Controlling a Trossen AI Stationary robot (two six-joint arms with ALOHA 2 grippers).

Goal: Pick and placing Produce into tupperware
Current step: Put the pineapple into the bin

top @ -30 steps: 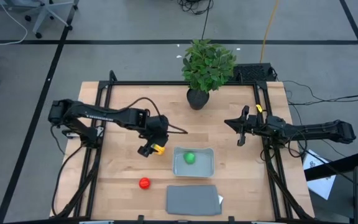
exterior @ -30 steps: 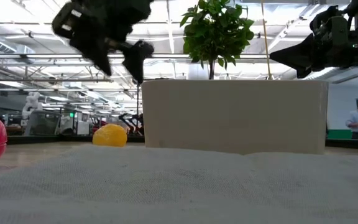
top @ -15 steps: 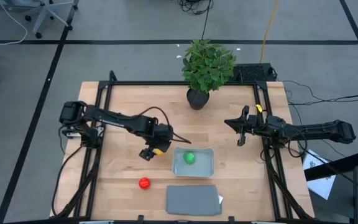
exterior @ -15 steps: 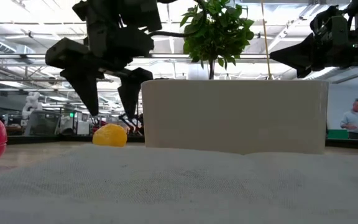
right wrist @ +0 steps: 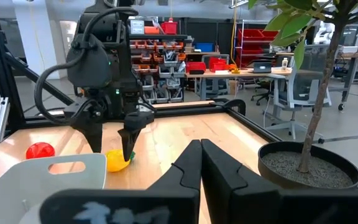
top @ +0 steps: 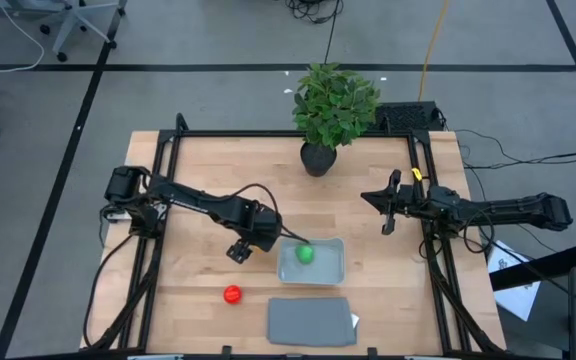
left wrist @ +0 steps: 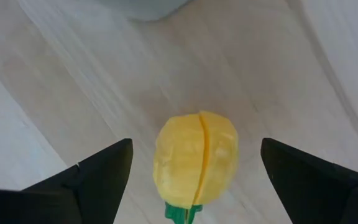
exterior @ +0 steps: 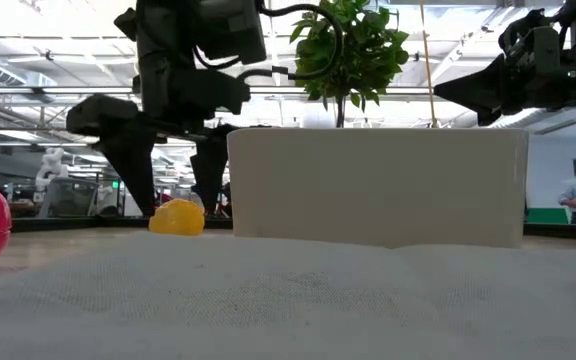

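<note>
3 toy fruits: 1 round green lying in the translucent tub, 1 red and 1 seamed yellow sitting on wood. Left gripper is straddling the yellow, jaws wide; right gripper is hanging closed.

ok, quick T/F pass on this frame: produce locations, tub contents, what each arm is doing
1. The green fruit lies in the tupperware. True.
2. The left gripper has shut on the yellow fruit. False: its fingers stand open on either side of it, and it rests on the table.
3. The red fruit is in the tub. False: it is on the table, near the grey cloth.
4. The right gripper is shut, holding nothing, away from the tub. True.
</note>
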